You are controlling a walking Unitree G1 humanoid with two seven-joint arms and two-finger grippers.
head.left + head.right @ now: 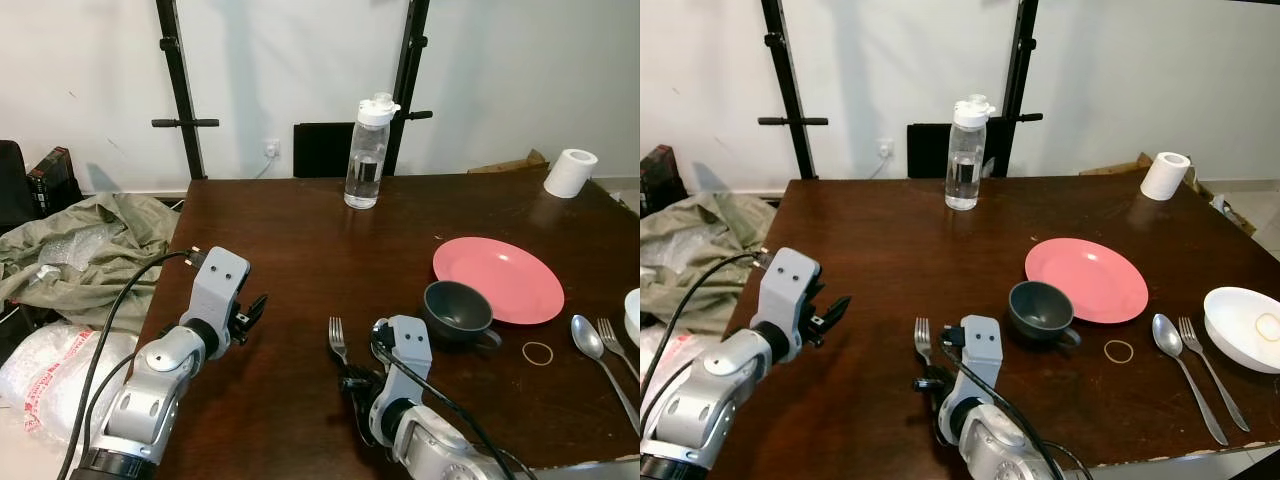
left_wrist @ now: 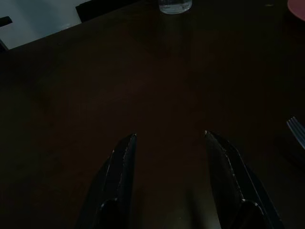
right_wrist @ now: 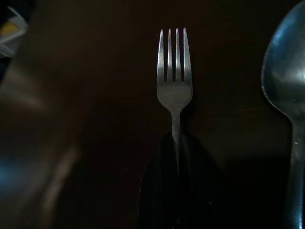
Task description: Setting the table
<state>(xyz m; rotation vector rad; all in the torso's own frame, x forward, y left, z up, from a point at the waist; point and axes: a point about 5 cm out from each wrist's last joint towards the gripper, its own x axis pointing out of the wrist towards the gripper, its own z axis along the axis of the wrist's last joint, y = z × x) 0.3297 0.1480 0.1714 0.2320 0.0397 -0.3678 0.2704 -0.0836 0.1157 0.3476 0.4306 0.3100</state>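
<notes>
On the worktop (image 1: 300, 230) near edge | right end effector (image 1: 352, 382) low, fingers pinched on fork (image 1: 337, 340) handle, tines beside the dark cup (image 1: 456, 312) | left end effector (image 1: 252, 312) hovering, fingers spread, holding nothing

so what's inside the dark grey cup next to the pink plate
The dark grey cup beside the round pink plate shows only a bare dark inner wall, with no visible contents. Its near rim hides part of the bottom, so that part cannot be seen.
</notes>
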